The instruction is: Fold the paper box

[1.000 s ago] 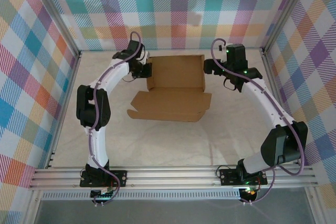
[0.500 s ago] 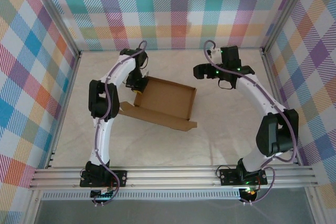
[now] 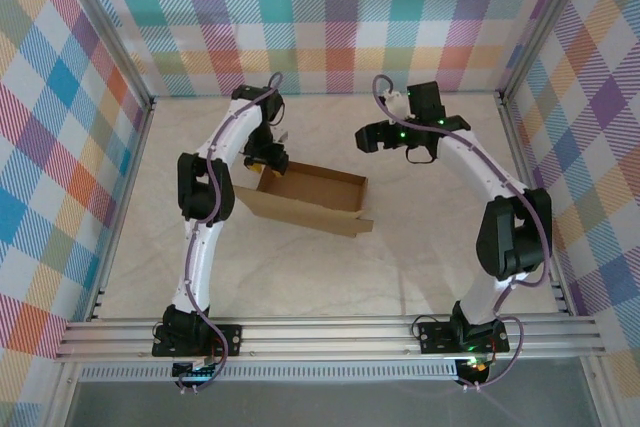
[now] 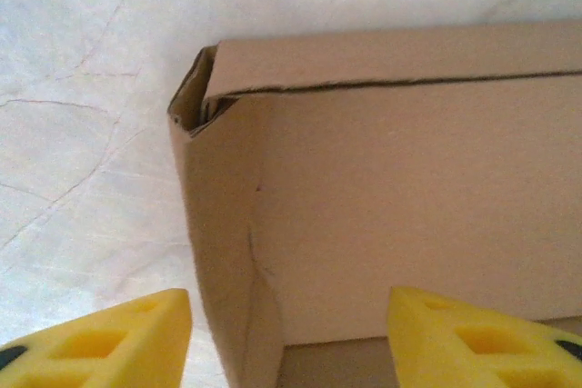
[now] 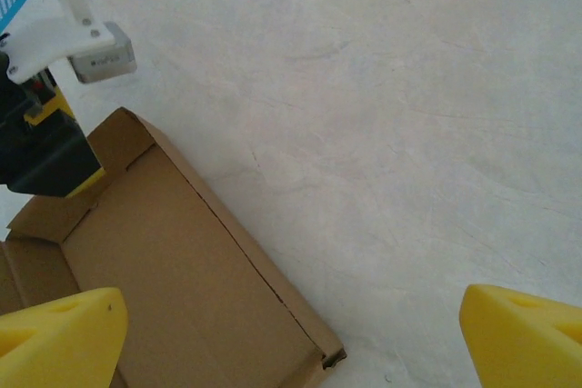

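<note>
Paper box [image 3: 312, 195] sits mid-bench [image 3: 330, 277], roughly half done: walls up as a tray, near-left flap splayed, not yet closed; left gripper [image 3: 262, 159] fingers apart astride the far-left corner wall, right gripper [image 3: 372, 136] fingers wide, hovering clear.

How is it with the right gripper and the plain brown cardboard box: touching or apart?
Apart. The top external view shows bare white table between the right gripper and the brown cardboard box.
</note>
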`<state>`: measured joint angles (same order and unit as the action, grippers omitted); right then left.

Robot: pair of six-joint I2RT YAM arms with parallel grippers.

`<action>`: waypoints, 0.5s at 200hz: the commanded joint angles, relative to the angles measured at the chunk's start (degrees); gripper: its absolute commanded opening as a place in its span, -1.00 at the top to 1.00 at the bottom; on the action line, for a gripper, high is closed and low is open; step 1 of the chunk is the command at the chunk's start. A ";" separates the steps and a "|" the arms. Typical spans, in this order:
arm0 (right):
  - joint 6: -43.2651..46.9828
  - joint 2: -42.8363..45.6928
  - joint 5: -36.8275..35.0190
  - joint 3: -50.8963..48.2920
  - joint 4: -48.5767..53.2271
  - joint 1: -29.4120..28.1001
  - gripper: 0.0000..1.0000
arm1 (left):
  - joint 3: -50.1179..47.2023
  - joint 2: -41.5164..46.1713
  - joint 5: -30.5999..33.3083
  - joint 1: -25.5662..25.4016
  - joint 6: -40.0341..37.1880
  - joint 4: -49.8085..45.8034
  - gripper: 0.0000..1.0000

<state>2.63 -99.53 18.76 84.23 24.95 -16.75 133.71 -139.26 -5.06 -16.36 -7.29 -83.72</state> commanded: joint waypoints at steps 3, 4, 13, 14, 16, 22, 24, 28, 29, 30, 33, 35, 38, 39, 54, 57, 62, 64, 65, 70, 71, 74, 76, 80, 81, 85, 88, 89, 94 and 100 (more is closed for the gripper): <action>2.50 -1.95 2.46 2.34 1.59 -0.47 -0.88 | 1.21 4.56 -4.54 -0.08 0.31 0.44 -0.70; 2.53 -1.97 2.44 2.34 1.59 -0.47 -0.88 | 1.21 4.63 -4.57 -0.12 0.37 0.55 -0.75; 2.31 -2.21 2.21 2.39 1.26 -0.56 -0.88 | 0.94 6.17 -4.14 -0.08 1.26 1.89 -1.00; 2.26 -2.27 2.18 2.37 1.16 -0.51 -0.88 | 0.90 6.32 -4.11 -0.03 1.42 2.07 -1.00; 2.10 -2.32 2.07 2.35 0.98 -0.55 -0.88 | 0.69 6.71 -3.91 0.00 1.71 2.47 -1.00; 1.88 -2.45 1.81 2.26 0.66 -0.49 -0.88 | 0.19 7.84 -3.29 0.01 2.47 3.84 -1.00; 1.81 -2.54 1.80 2.26 0.63 -0.52 -0.88 | -0.13 8.32 -3.07 0.06 2.72 4.34 -1.00; 1.73 -2.61 1.76 2.27 0.51 -0.51 -0.88 | -0.62 9.27 -2.41 0.10 3.54 5.44 -1.00; 1.75 -2.61 1.78 2.26 0.48 -0.49 -0.88 | -0.67 9.53 -2.23 0.05 3.70 5.78 -1.00; 1.75 -2.65 1.79 2.26 0.46 -0.53 -0.88 | -0.92 9.80 -2.01 0.08 3.78 6.08 -1.00; 1.75 -2.77 1.84 2.26 0.45 -0.56 -0.88 | -1.59 10.59 -1.57 0.10 4.36 7.00 -1.00; 1.82 -2.84 1.99 2.26 0.34 -0.52 -0.88 | -2.00 11.16 -1.23 0.10 4.73 7.77 -1.00; 1.92 -2.96 2.11 2.26 0.28 -0.53 -0.88 | -2.78 12.05 -0.82 0.12 5.18 8.84 -1.00; 1.93 -2.96 2.18 2.26 0.28 -0.50 -0.88 | -3.03 12.33 -0.78 0.16 5.36 9.23 -1.00; 3.56 -3.97 2.50 2.43 0.32 -0.84 -0.88 | -6.81 16.89 1.36 0.43 8.18 14.15 -1.00; 4.69 -4.28 2.58 2.43 0.26 -1.02 -0.88 | -7.47 17.72 2.16 0.53 8.70 14.92 -1.00; 5.42 -4.78 2.59 2.43 0.04 -1.17 -0.88 | -8.23 18.99 3.74 0.62 9.49 15.64 -1.00; 5.69 -5.01 2.53 2.43 -0.03 -1.29 -0.88 | -8.45 19.44 4.22 0.69 9.82 15.79 -1.00; 5.88 -5.13 2.52 2.48 0.04 -1.32 -0.88 | -8.55 19.67 4.73 0.70 9.92 15.92 -1.00; 6.56 -5.91 2.46 2.69 0.20 -1.51 -0.88 | -9.07 20.92 7.21 0.71 10.66 16.38 -1.00; 6.66 -6.10 2.44 2.83 0.19 -1.56 -0.88 | -9.21 21.03 7.67 0.67 10.82 16.43 -1.00; 7.06 -6.53 2.42 3.18 0.45 -1.65 -0.88 | -9.62 21.92 9.06 0.71 11.14 16.84 -1.00; 7.28 -6.86 2.42 3.43 0.67 -1.71 -0.88 | -10.03 22.52 9.93 0.71 11.37 17.08 -1.00; 7.67 -7.46 2.42 3.95 1.03 -1.87 -0.88 | -11.07 23.66 11.15 0.79 11.77 17.72 -1.00; 7.75 -7.62 2.42 4.07 1.09 -1.92 -0.88 | -11.30 23.98 11.49 0.80 11.90 17.98 -1.00; 8.09 -8.42 2.42 4.68 1.28 -2.16 -0.88 | -12.38 25.23 12.93 0.93 12.40 18.83 -1.00; 8.39 -8.98 2.37 5.12 1.37 -2.30 -0.88 | -13.30 26.25 13.73 1.04 12.79 19.50 -1.00; 8.50 -9.13 2.40 5.23 1.44 -2.44 -0.88 | -13.65 26.59 14.01 1.10 12.94 19.75 -1.00; 9.21 -9.92 2.42 5.89 1.72 -2.92 -0.88 | -15.24 28.38 15.14 1.42 13.65 20.72 -1.00; 10.27 -10.87 2.20 6.53 1.82 -3.61 -0.88 | -17.51 30.53 15.90 1.82 14.51 22.22 -1.00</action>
<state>7.86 -106.94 19.59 87.18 25.61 -18.17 122.28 -116.51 2.09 -16.12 2.13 -67.66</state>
